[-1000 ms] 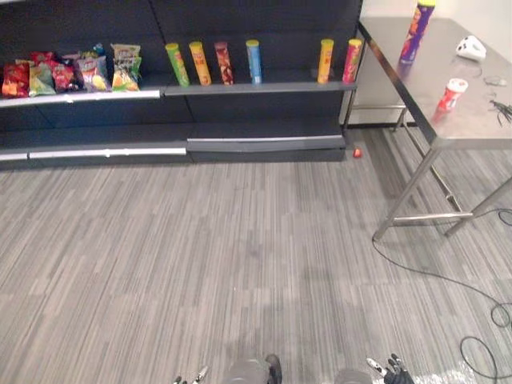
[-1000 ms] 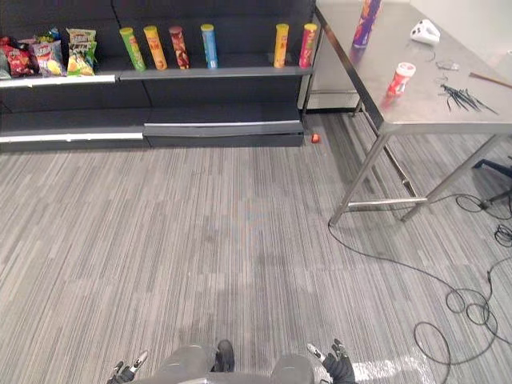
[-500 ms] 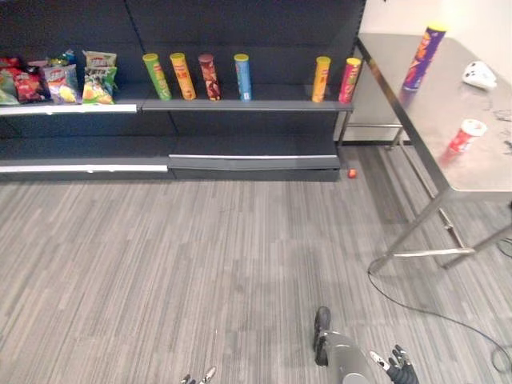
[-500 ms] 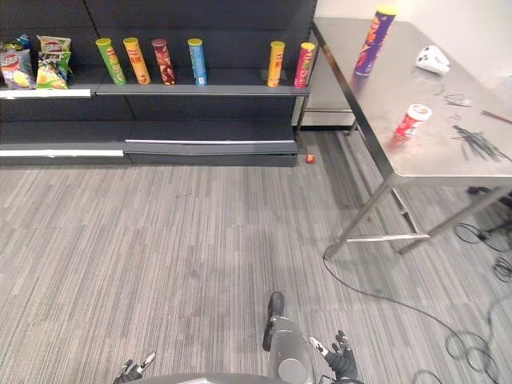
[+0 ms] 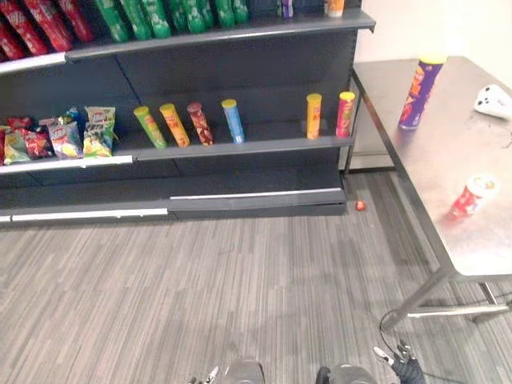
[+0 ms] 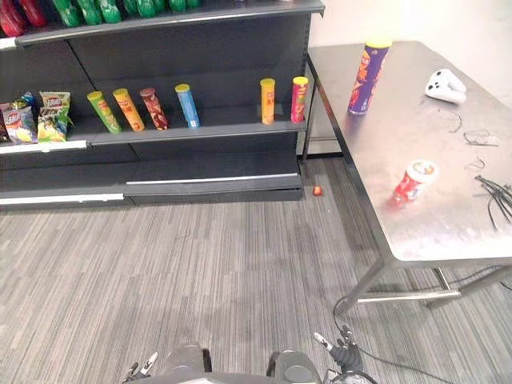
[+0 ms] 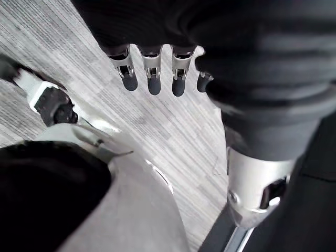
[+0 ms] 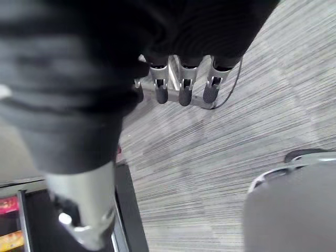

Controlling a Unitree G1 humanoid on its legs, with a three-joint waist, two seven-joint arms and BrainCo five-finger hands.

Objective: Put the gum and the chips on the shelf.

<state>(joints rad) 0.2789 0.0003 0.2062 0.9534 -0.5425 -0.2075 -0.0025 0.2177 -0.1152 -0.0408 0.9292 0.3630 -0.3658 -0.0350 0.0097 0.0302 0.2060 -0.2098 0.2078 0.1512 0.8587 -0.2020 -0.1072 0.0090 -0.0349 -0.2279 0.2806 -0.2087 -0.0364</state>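
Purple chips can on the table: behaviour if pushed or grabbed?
The purple chips can stands tall and narrow, so a push up high would likely tip it. Once down, its round body would probably roll on the smooth steel table. As a chips tube, likely stiff and light.

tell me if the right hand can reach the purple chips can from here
Probably not yet. The right hand hangs open low at the robot's side, while the purple chips can stands far off on the table. The robot likely must step closer.
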